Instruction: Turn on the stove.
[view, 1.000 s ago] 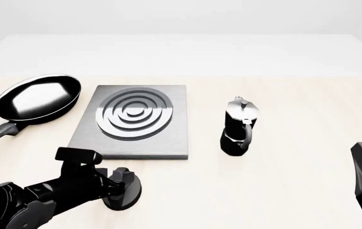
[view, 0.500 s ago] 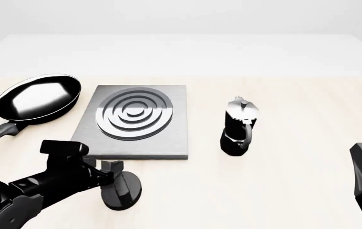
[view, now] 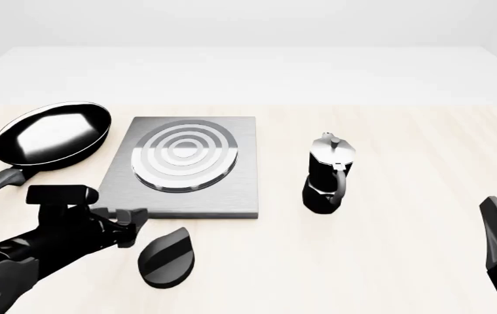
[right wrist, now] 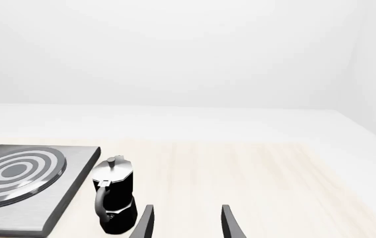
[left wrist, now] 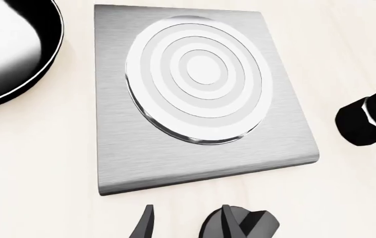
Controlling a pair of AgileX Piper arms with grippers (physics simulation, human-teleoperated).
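The stove [view: 187, 169] sits flat on the table [view: 388, 222], left of centre in your front view, its burner rings [view: 184, 159] bright and whitish. Just in front of its near edge lies the black knob [view: 167, 256], apart from the slab. Your left gripper [view: 130, 226] hovers beside the knob, to its left and not touching it; the jaws stand spread with nothing between them. The frying pan [view: 54, 134] lies left of the stove, close by its edge. The moka pot [view: 327, 173] stands upright to the right of the stove. Your right gripper [right wrist: 184, 223] is parked well off to the right, fingers apart and empty, though only their tips show.
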